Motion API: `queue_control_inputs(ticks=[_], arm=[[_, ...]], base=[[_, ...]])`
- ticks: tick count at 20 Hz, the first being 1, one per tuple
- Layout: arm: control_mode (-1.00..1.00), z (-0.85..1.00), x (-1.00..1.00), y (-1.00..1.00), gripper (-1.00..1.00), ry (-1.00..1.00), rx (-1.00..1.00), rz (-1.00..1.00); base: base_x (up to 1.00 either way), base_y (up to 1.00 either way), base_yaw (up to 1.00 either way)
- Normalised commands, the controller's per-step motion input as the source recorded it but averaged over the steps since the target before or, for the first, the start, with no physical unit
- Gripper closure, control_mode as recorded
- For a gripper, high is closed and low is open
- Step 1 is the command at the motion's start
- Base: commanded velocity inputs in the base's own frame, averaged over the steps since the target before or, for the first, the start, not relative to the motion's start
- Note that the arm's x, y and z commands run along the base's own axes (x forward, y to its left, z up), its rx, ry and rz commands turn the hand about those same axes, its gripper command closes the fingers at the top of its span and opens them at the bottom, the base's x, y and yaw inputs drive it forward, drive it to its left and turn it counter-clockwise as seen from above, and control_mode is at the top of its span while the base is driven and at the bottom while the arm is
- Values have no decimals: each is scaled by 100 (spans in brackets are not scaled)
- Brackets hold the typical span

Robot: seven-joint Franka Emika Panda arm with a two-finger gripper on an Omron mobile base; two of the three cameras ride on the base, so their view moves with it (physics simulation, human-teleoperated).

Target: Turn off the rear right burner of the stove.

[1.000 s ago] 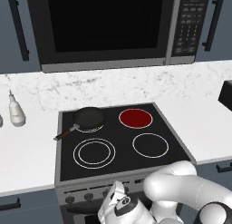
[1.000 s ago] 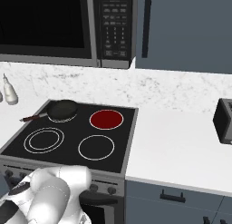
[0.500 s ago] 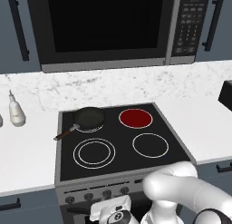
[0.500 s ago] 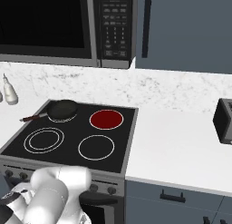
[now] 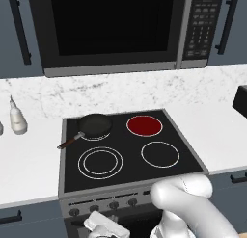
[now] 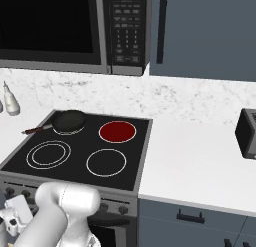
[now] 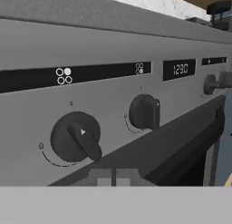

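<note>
Change: over the last second the arm has folded lower in front of the stove [image 5: 67, 170]; in the left base view the white hand [image 5: 107, 227] has sunk from beside the knob row to the bottom edge. The burners look the same as before.
Meaning: I judge this as the approach to the knobs, with no turn made yet, since the rear right burner [image 5: 144, 125] is still solid red.
Task thing: the rear right burner [image 6: 117, 131] sits at the back right of the black glass, beside the frying pan [image 5: 94, 124] on the rear left mark and behind the plain single ring at the front right.
Hand view: the front panel fills the picture at close range. A large knob [image 7: 76, 137] with its pointer turned down and to the right sits at lower left, under a 4-dot burner icon [image 7: 64, 75]; a 2nd knob [image 7: 145, 112] stands to its right, and a clock display [image 7: 179, 69] further right.
Arm pose: the elbow [image 5: 185, 196] bulks at the lower right of the left base view and the hand hangs below the knob row, pointed at the panel.
Fingers: cannot tell whether spread or pressed together; the tips are not clear in any view.
Next: pick the knob whose icon marks the rear right burner, then close on it squarely.
Risk: turning the wrong knob.
</note>
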Motion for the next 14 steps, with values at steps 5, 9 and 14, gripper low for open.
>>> queue_control_inputs(ticks=[5,9,14], arm=[[-100,28,44,-42,100,-20,43,-57],[-100,7,0,-16,100,0,9,-7],[-100,0,0,0,100,0,1,0]], base=[[0,0,0],[0,0,0],[0,0,0]])
